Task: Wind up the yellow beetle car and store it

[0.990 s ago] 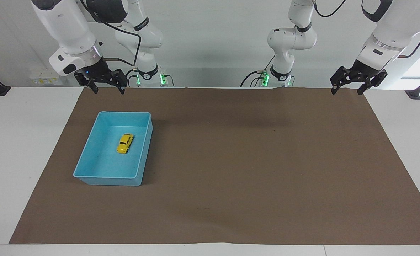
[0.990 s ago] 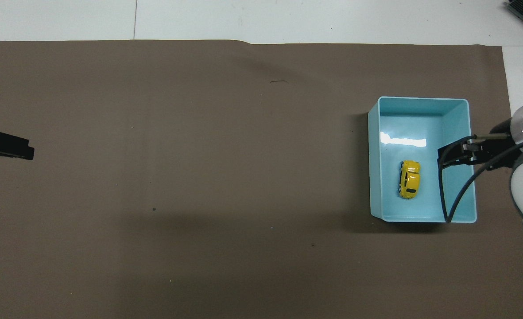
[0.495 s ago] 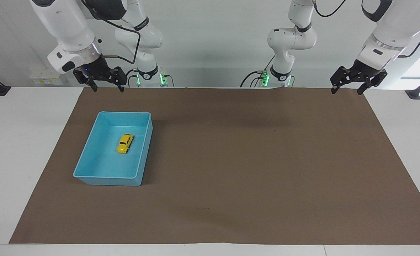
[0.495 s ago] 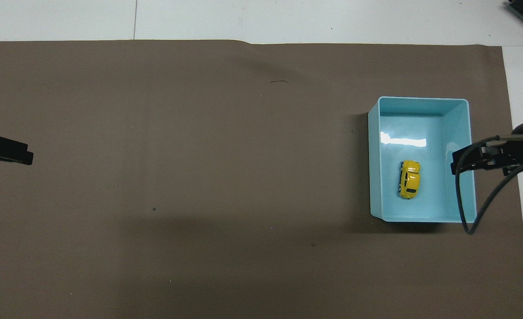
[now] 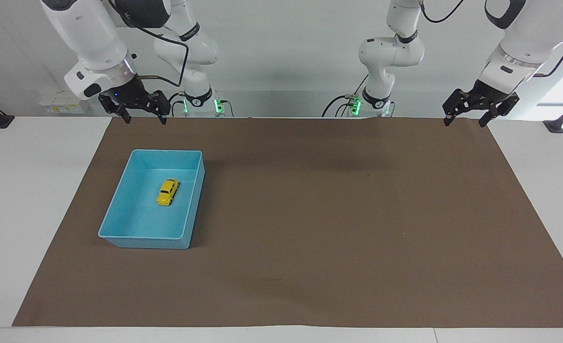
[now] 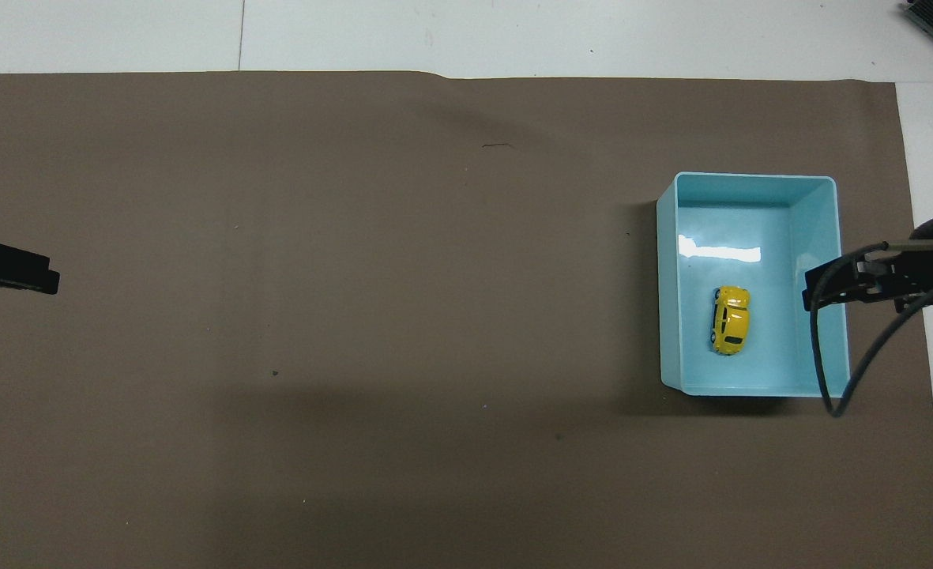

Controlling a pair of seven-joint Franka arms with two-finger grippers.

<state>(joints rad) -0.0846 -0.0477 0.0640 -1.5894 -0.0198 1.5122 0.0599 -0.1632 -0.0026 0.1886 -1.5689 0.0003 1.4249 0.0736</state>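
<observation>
The yellow beetle car (image 5: 168, 192) lies on its wheels on the floor of the blue bin (image 5: 143, 235), toward the right arm's end of the brown mat. It also shows in the overhead view (image 6: 730, 319), in the half of the bin (image 6: 750, 180) nearer the robots. My right gripper (image 5: 145, 121) is open and empty. It hangs high over the mat by the bin's side wall (image 6: 829, 294) and touches nothing. My left gripper (image 5: 463, 123) is open and empty, and waits raised over the mat's edge at the left arm's end (image 6: 12, 269).
The brown mat (image 5: 333, 214) covers most of the white table (image 5: 24, 190). A black cable (image 6: 822, 371) hangs from the right wrist over the bin's corner.
My right gripper has barely moved and still hangs over the bin's side wall. The car, the bin and the left arm have not moved.
</observation>
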